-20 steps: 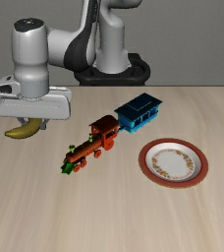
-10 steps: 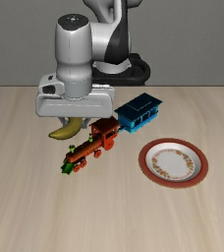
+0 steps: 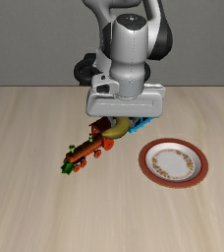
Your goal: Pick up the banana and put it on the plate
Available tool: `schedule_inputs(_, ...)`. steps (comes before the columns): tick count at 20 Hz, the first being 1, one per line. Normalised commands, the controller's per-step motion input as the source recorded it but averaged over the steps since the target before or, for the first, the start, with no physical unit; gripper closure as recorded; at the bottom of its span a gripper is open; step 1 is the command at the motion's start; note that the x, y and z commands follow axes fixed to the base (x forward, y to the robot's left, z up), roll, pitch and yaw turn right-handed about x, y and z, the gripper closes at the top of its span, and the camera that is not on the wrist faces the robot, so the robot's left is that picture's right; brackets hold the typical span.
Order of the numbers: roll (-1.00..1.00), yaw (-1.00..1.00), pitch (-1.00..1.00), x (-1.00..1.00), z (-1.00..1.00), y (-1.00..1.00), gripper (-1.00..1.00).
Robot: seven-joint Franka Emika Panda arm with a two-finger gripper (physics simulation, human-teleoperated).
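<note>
Light wooden worktop (image 3: 26, 197), bare on the exterior view's left, well apart from the plate. Next, a red and green toy locomotive (image 3: 84, 153) lies on the worktop to the exterior view's left of the plate, near it and angled up toward the robot.

Then the yellow curved banana (image 3: 113, 127): up and to the exterior view's left of the plate, off the worktop by the look of it, hanging over the locomotive's rear end. It is not over the plate yet. The tool (image 3: 119, 122) is right above it, fingers drawn in on the banana from two sides, so it has hold of the fruit. The fingers are mostly hidden by the tool's body and the banana.

A blue toy wagon (image 3: 143, 123) is partly hidden behind the tool, just above the plate's upper-left side. The white round plate with a red patterned rim (image 3: 175, 161) has nothing on it.

Judgement: mid-carry, with the last stretch to the plate plus the release left.

Risks:
- The banana hangs low, so it could clip the wagon or locomotive when moving across and shove the toys or twist in the grip.
- It is a curved fruit held at one spot, so it may pivot between the fingers and hang crooked.
- Letting go early would put it on the rim or the worktop.
- Dropping from too high, it could bounce or roll off the shallow plate.
</note>
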Motion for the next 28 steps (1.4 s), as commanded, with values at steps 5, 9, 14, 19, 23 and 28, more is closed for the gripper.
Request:
schedule_inputs(5,0.0,0.0,0.0,0.0,0.0,1.0,1.0)
schedule_inputs(9,0.0,0.0,0.0,0.0,0.0,1.0,1.0)
schedule_inputs(14,0.0,0.0,0.0,-0.2,0.0,0.8,1.0)
schedule_inputs(19,0.0,0.0,0.0,-0.4,-0.6,0.0,1.0)
schedule_inputs(23,0.0,0.0,0.0,0.0,-1.0,0.0,1.0)
schedule_inputs(28,0.0,0.0,0.0,0.0,-0.8,0.0,-1.0)
